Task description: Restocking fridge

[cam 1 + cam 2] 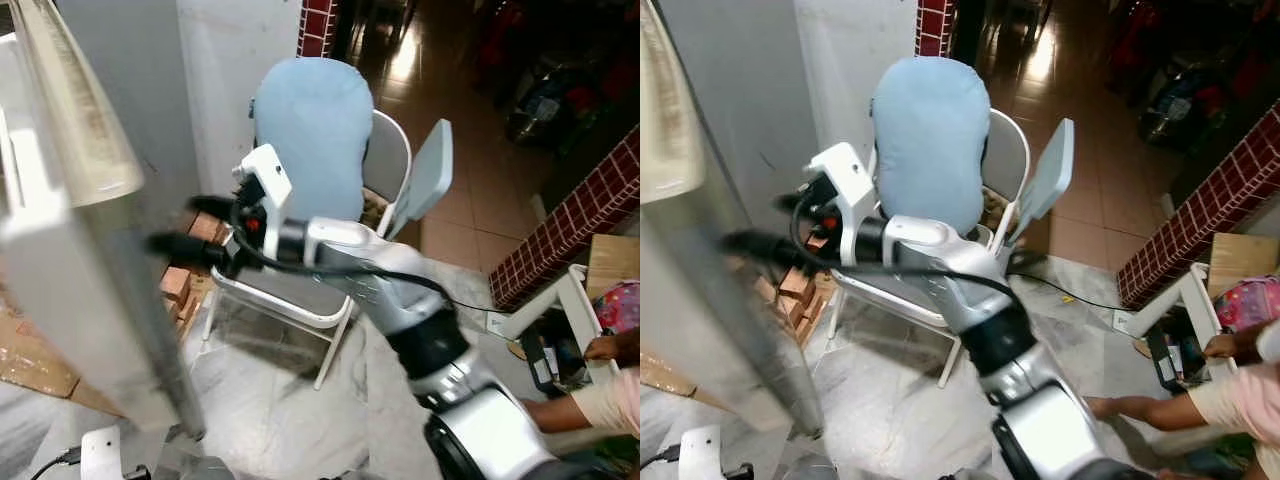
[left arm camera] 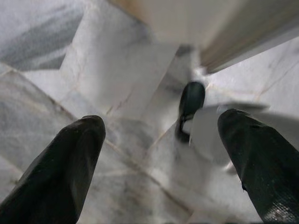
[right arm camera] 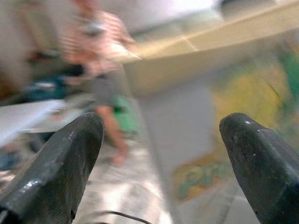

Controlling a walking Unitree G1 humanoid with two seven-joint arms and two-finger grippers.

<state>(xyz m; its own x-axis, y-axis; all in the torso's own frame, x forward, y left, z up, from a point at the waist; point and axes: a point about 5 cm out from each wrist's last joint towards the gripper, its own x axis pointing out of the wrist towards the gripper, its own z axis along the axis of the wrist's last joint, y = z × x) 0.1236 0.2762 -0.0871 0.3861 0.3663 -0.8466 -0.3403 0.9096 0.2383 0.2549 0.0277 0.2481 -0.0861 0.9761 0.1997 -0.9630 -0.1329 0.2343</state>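
R gripper: black fingers spread wide, nothing between them, reaching across to the edge of the tall grey-white fridge door, which stands at robot's left. Touching or not: can't tell, blurred. L gripper: wide apart, empty, pointing down at grey-veined marble floor. Behind R arm: white metal chair w/ pale blue cushion. Person's hand at far right.

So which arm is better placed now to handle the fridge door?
Probably the right: the right gripper is raised, open, reaching across beside the fridge door edge. The left gripper points down at the marble floor.
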